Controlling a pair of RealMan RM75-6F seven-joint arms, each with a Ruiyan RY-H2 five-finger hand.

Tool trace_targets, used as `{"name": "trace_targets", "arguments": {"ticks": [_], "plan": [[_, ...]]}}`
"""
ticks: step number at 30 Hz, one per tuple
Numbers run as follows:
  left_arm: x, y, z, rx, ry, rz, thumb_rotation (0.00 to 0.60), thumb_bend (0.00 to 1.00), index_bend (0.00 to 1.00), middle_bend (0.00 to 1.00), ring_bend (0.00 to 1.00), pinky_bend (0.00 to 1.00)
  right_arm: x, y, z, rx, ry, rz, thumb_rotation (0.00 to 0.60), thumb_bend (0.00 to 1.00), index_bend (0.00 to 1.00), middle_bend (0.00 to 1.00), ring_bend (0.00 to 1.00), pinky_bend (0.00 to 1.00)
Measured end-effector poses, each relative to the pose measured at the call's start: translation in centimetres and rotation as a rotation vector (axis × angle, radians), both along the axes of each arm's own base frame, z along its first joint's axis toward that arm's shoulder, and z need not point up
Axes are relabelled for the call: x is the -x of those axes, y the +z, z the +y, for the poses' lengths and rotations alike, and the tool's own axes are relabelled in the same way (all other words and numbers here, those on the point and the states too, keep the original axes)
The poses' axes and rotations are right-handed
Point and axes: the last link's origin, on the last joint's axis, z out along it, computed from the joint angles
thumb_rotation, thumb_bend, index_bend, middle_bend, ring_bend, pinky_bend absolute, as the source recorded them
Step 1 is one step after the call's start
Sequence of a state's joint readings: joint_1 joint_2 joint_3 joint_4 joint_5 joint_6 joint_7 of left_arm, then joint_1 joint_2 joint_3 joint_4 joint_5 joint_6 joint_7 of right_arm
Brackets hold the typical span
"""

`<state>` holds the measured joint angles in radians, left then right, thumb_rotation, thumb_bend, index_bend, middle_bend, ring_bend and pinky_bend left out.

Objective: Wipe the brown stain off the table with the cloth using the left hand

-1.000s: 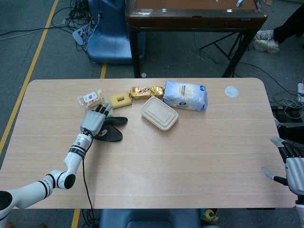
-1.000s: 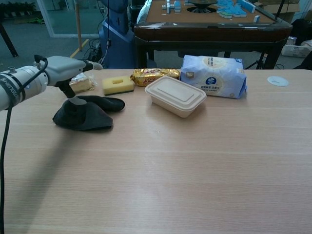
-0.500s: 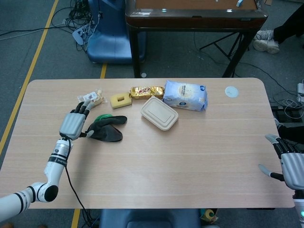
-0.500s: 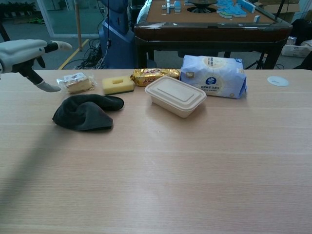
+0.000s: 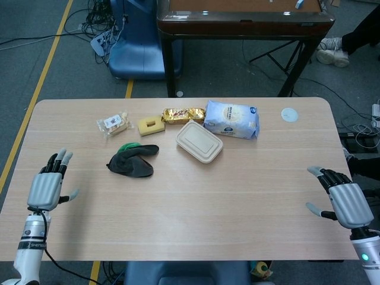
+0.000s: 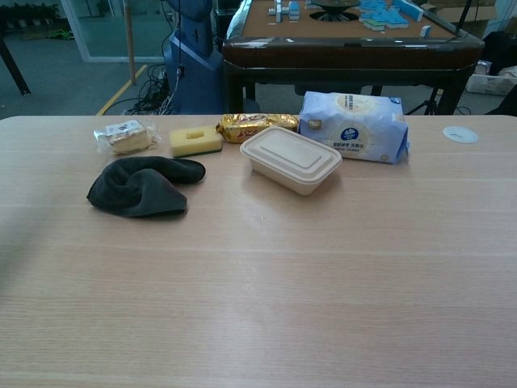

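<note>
1. Dark grey cloth (image 5: 132, 161) lies crumpled on the light wood table (image 5: 190, 225), left of centre, with a bit of green showing at its top edge. Nothing touching it.
2. Left hand (image 5: 46, 186) is over the table's left edge, well apart from the cloth, fingers spread, holding nothing. Head view only; chest view doesn't catch it.
3. Right hand (image 5: 341, 199) is at the right edge, fingers apart, empty.
4. Behind the cloth: clear-wrapped snack packet (image 6: 123, 135), yellow sponge (image 6: 195, 141), gold foil packet (image 6: 257, 124), in a rough row along the far side.
5. Beige lidded food box (image 6: 292, 158) sits right of the cloth, apart from it; blue-white wipes pack (image 6: 354, 115) just behind the box.
6. Small white disc (image 5: 289, 114) near the far right corner.
7. No brown stain visible on the tabletop in either view.
</note>
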<state>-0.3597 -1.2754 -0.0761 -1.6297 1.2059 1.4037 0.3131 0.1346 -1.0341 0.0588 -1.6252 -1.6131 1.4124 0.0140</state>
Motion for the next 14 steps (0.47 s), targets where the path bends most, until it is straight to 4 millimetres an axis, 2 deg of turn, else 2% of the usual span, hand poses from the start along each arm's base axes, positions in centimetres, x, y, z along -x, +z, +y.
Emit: {"name": "trace_targets", "arguments": {"ticks": [8, 14], "plan": [[1.6, 1.6, -5.8, -0.076, 0.03, 0.005, 0.6, 0.17, 0.0, 0.0, 0.03, 0.26, -0.4, -0.9, -0.2, -0.009, 0.048, -0.009, 0.6, 0.24, 0.21, 0.24, 0.23, 0.28], [2.0, 2.1, -8.5, -0.111, 0.038, 0.005, 0.6, 0.17, 0.0, 0.0, 0.03, 0.26, -0.4, -0.9, -0.1, 0.002, 0.038, -0.004, 0.6, 0.24, 0.21, 0.24, 0.23, 0.28]]}}
